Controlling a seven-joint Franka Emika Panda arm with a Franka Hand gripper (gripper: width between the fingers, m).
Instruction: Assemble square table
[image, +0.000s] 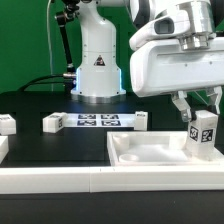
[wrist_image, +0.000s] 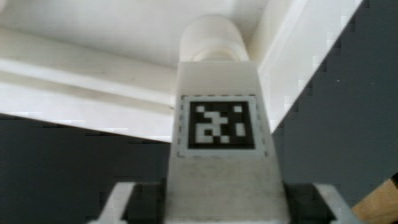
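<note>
Square table top (image: 150, 152) lay ready; my tool (image: 203, 122) gripped one leg (image: 204, 135) upright above its corner. Next, I judged, careful lowering and alignment.

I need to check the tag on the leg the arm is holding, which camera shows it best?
The wrist view: the leg runs up the middle of the frame, its tag facing the camera and sharp. The exterior view shows the same leg small, held upright in the end effector over the table top.

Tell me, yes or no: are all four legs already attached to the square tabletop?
No: one leg is held in the fingers over the tabletop, and others lie loose on the black surface.
</note>
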